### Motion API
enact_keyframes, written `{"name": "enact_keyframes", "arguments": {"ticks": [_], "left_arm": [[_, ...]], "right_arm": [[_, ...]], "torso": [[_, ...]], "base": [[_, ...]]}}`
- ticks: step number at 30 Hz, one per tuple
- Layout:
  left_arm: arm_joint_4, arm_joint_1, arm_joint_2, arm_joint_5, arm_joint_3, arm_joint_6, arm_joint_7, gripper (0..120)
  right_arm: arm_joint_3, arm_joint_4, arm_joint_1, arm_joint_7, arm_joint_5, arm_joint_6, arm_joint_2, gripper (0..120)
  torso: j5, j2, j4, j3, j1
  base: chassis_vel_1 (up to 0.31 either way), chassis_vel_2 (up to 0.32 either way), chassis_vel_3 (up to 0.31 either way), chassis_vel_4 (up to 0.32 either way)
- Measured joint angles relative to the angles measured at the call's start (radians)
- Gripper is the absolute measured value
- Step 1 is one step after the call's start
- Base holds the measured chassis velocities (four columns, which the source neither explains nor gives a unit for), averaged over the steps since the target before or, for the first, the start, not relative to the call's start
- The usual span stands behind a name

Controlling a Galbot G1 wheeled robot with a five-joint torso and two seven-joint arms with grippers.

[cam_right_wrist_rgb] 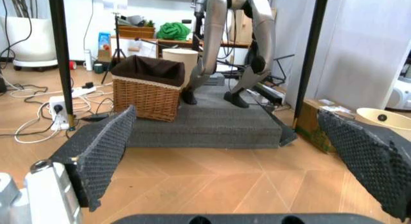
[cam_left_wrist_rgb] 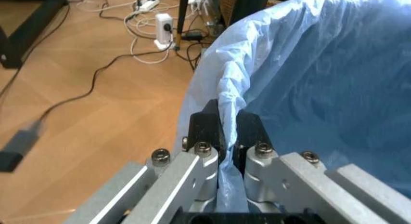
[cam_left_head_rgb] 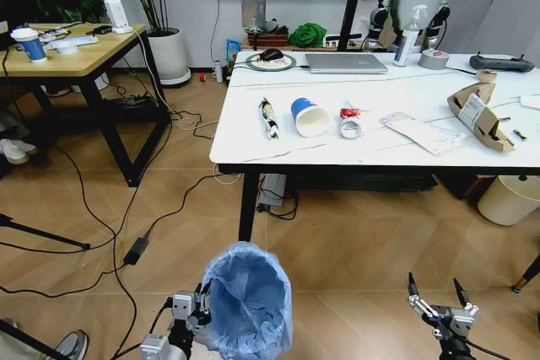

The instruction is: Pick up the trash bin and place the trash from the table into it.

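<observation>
- Nearest the head camera, low in its view, stands the small round trash bin (cam_left_head_rgb: pixel 247 301) lined with a crinkly light-blue plastic bag, on the wooden floor in front of the table
- The left gripper (cam_left_wrist_rgb: pixel 228 132) is at the bin's left rim, its black fingers (cam_left_wrist_rgb: pixel 207 125) pinched together on the folded bag edge and rim, one finger outside and one inside
- The right gripper (cam_left_head_rgb: pixel 438 294) hangs low over the floor to the right of the bin, well apart from it, its two dark fingers spread wide with nothing between them; the right wrist view shows the textured pads (cam_right_wrist_rgb: pixel 106 154) far apart
- Beyond the bin is the large rectangular table (cam_left_head_rgb: pixel 253 151) with a white marble-look top and black legs
- On it, near the front edge, lie in a row a black-white tube wrapper (cam_left_head_rgb: pixel 268 118), a blue-white paper cup (cam_left_head_rgb: pixel 310 116) on its side, and a small red wrapper (cam_left_head_rgb: pixel 349 120)
- Farther right lie white papers (cam_left_head_rgb: pixel 419 133) and a torn brown cardboard box (cam_left_head_rgb: pixel 479 115)
- At the table's far side sit a grey laptop (cam_left_head_rgb: pixel 346 62) and a grey tape roll (cam_left_head_rgb: pixel 434 59)
</observation>
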Motion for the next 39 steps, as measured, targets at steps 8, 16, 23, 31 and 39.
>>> {"name": "enact_keyframes", "arguments": {"ticks": [8, 16, 23, 31, 39], "left_arm": [[-0.079, 0.016, 0.194, -0.075, -0.065, 0.030, -0.013, 0], [-0.130, -0.016, 0.216, -0.122, -0.055, 0.064, -0.036, 0], [-0.135, -0.010, 0.181, -0.101, -0.026, 0.069, -0.045, 0], [-0.113, -0.035, 0.174, -0.068, -0.016, 0.060, -0.033, 0], [-0.117, -0.026, 0.169, -0.057, -0.014, 0.053, -0.018, 0]], "right_arm": [[0.014, -0.002, 0.005, 0.000, -0.005, -0.001, 0.013, 100], [0.024, -0.009, 0.003, 0.000, 0.004, 0.004, 0.014, 100], [0.039, -0.006, 0.001, 0.002, 0.027, 0.002, 0.004, 100], [0.056, 0.003, -0.009, 0.003, 0.041, 0.000, 0.000, 100], [0.061, 0.007, -0.011, 0.003, 0.050, 0.002, 0.000, 100]], "torso": [[0.0001, 0.000, 0.0001, 0.000, 0.000], [0.0001, 0.000, -0.0001, 0.000, 0.000], [0.0001, 0.000, 0.0001, 0.000, 0.000], [0.0000, 0.000, -0.0001, 0.000, 0.000], [0.0002, 0.029, 0.0000, 0.017, 0.012]], "base": [[0.000, 0.000, 0.000, 0.000], [0.000, 0.000, 0.000, 0.000], [0.000, 0.000, 0.000, 0.000], [0.000, 0.000, 0.000, 0.000], [0.000, 0.000, 0.000, 0.000]]}}
